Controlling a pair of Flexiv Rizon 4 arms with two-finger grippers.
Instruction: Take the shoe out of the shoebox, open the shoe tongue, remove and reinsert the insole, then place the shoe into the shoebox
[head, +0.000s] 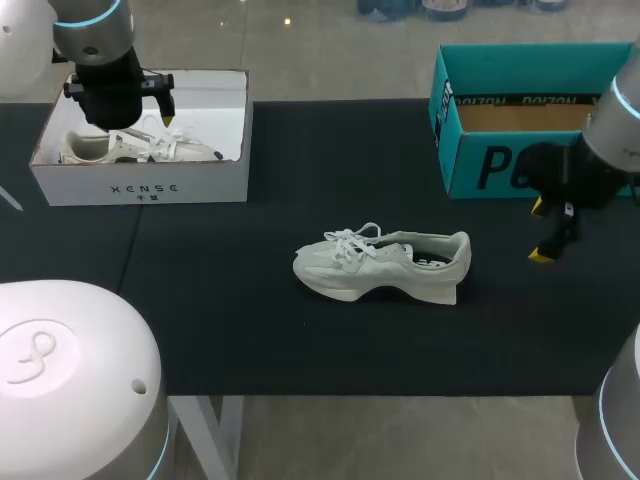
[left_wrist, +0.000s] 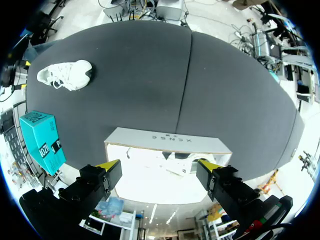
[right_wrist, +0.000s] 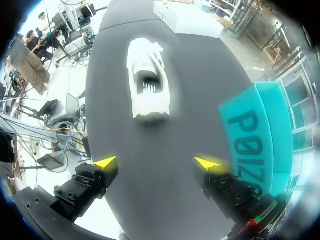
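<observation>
A white sneaker (head: 385, 265) lies on its sole in the middle of the black mat, laces toward my left and its opening facing up; it also shows as the sneaker (right_wrist: 147, 80) ahead of my right gripper and as the far sneaker (left_wrist: 65, 75). A white shoebox (head: 140, 185) at the back left holds a second white shoe (head: 140, 148). My left gripper (head: 160, 118) hangs open above that shoebox (left_wrist: 167, 145), nothing between the fingers of the gripper (left_wrist: 159, 165). My right gripper (head: 540, 232) hovers open over the mat, right of the sneaker and empty, as the gripper (right_wrist: 156, 162) shows.
An open teal shoebox (head: 530, 120) stands at the back right, just behind my right gripper and beside it as the teal box (right_wrist: 255, 135). The black mat (head: 250, 340) covers the table; its front edge runs well below the sneaker.
</observation>
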